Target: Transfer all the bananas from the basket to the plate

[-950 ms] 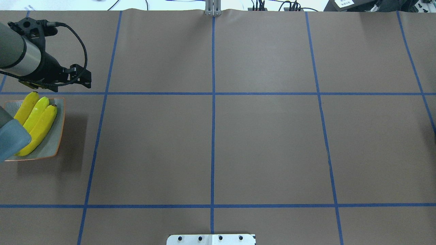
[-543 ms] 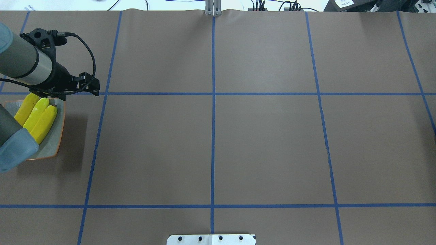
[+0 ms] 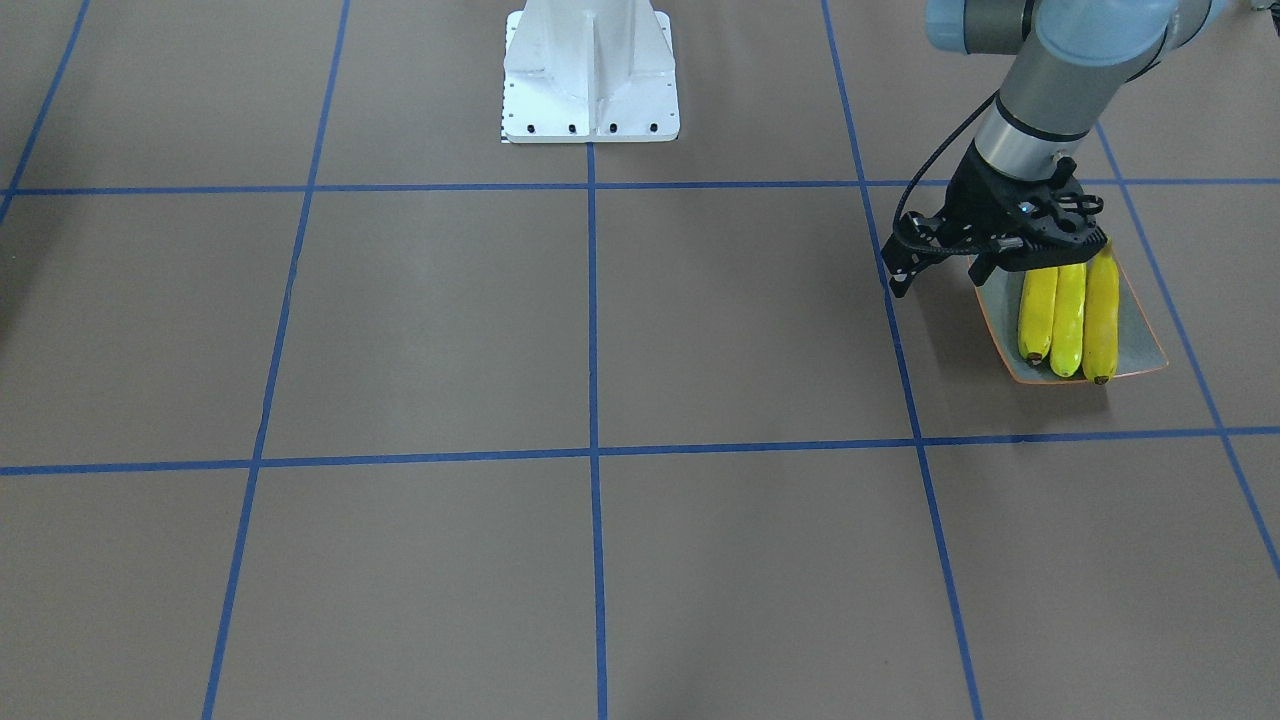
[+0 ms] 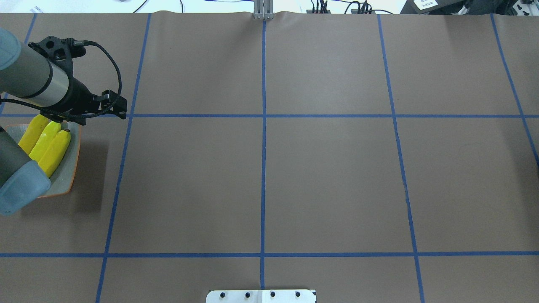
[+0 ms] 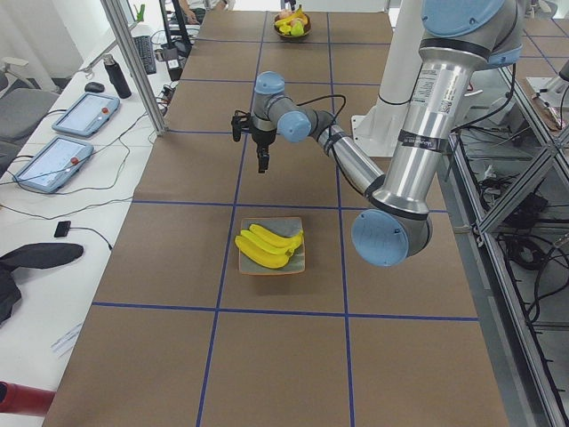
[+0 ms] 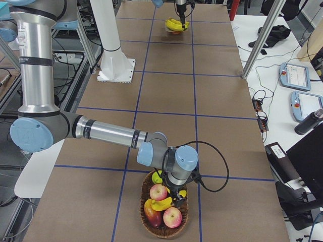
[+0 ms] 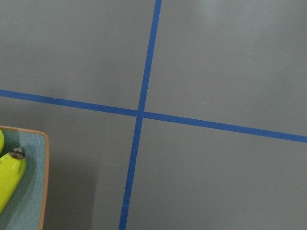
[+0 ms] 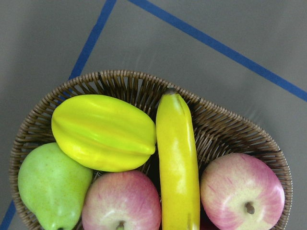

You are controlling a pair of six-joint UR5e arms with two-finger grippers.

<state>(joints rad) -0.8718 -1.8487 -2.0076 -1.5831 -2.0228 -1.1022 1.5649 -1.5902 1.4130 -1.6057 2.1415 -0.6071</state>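
Three bananas point(image 3: 1068, 305) lie on the plate point(image 3: 1137, 325), and both left pincer point(image 4: 119, 110) and right pincer point(image 6: 176, 193) stand open.

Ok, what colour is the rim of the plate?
Orange-brown rim on a grey-green plate, clearest in the left wrist view.

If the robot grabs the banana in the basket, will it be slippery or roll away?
Probably a bit slippery: the banana looks smooth and shiny. It likely stays stiff, since it leans against the basket wall without sagging. It probably won't roll while wedged between the starfruit and an apple.
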